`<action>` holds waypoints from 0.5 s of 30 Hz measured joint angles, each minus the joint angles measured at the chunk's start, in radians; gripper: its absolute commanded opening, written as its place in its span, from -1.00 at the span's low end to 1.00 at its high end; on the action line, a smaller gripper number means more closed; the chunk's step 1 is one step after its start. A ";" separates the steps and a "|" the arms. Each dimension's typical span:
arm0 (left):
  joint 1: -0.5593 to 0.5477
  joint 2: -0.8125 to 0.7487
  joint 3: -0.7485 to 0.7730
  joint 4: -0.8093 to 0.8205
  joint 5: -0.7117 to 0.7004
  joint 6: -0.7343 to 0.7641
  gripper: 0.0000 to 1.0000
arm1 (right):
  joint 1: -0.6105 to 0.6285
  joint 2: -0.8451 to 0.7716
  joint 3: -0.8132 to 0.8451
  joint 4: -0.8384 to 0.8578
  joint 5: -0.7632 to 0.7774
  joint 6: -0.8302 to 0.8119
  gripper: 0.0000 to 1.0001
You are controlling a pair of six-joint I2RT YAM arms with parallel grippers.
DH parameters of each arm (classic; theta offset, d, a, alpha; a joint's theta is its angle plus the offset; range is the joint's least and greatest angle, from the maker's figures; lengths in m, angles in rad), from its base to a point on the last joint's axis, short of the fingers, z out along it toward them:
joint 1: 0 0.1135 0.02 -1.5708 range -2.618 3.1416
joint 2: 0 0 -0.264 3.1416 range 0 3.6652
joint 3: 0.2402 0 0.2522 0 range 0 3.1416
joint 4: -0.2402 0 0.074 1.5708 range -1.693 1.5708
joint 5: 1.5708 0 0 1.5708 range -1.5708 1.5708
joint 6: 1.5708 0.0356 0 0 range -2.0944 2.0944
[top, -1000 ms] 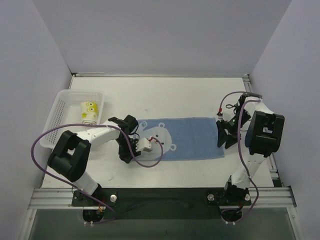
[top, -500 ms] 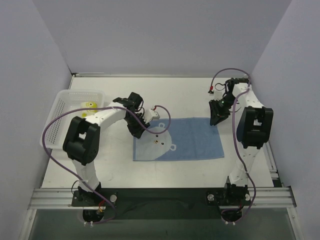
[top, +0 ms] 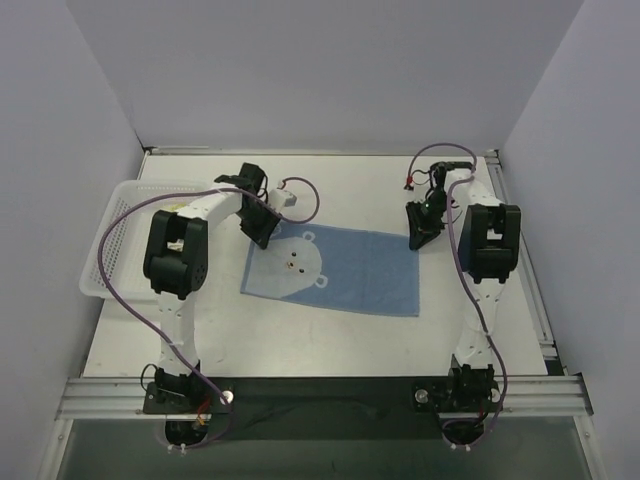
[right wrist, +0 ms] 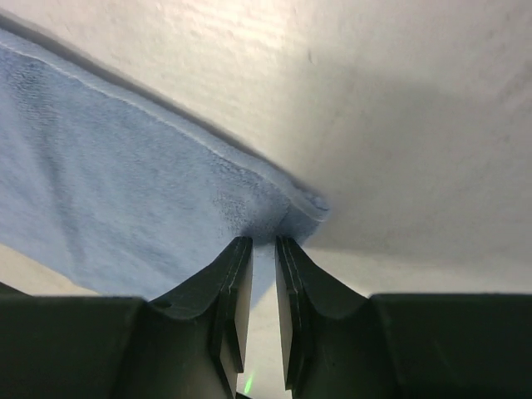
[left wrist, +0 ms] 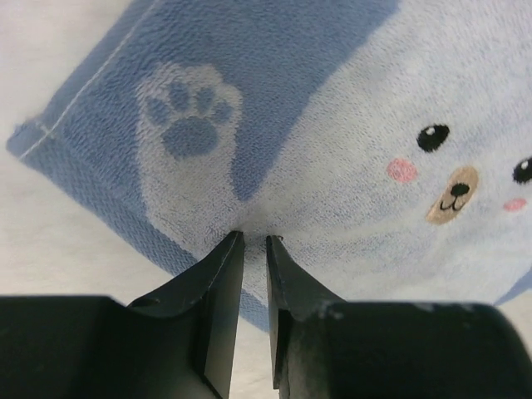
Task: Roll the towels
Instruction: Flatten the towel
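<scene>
Both arms' jaws pinch the blue towel (top: 350, 272) — one far corner each.

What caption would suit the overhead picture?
Left gripper and right gripper pinch the far edge of the blue towel near a basket.

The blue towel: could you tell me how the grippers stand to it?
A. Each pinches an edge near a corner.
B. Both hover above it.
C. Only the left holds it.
A: the left gripper and the right gripper each have cloth of the blue towel nipped between their fingers beside a corner.
</scene>
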 measured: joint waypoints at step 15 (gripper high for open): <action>0.085 0.058 0.138 -0.088 0.037 0.047 -0.11 | 0.040 0.108 0.223 0.037 0.008 0.075 -0.16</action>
